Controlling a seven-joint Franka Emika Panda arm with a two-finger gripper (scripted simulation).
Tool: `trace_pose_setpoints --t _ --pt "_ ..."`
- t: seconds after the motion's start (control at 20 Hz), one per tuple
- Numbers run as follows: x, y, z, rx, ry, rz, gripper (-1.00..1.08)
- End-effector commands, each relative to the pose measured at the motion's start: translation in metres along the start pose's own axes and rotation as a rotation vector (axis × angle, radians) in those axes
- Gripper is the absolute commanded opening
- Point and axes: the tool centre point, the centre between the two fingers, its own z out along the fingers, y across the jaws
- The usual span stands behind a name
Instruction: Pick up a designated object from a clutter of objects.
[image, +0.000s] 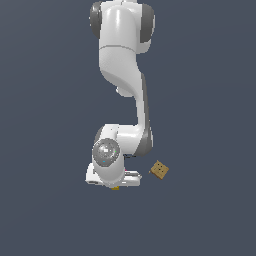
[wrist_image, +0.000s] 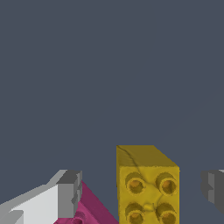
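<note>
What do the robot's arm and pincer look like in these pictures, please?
The arm is glossy white with rounded, tube-like links and dark grey joint bands. A shiny silver-grey domed cap marks the wrist. The pincer has a white body and blocky grey fingertips. No cables or markings show.

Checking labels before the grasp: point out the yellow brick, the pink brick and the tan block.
yellow brick (wrist_image: 146, 192), wrist view, on its studded face.
pink brick (wrist_image: 94, 208), wrist view, on the visible part beside the gripper finger.
tan block (image: 159, 170), exterior view, on its perforated top face.
</note>
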Motion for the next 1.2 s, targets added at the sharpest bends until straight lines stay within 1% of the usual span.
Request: trace_pose_setpoints --t 0.0,0.2,0.25,0.85,1.15 --pt "0.000 0.000 0.007 0.000 0.002 0.000 1.00" --pt "0.002 0.000 0.009 0.000 0.002 0.000 1.00" --pt "0.002 0.000 0.009 0.000 0.002 0.000 -1.00" --pt "0.002 0.000 0.007 0.000 0.003 0.000 -1.00" --pt "-0.005 0.004 -0.001 0.000 0.003 0.000 -1.00"
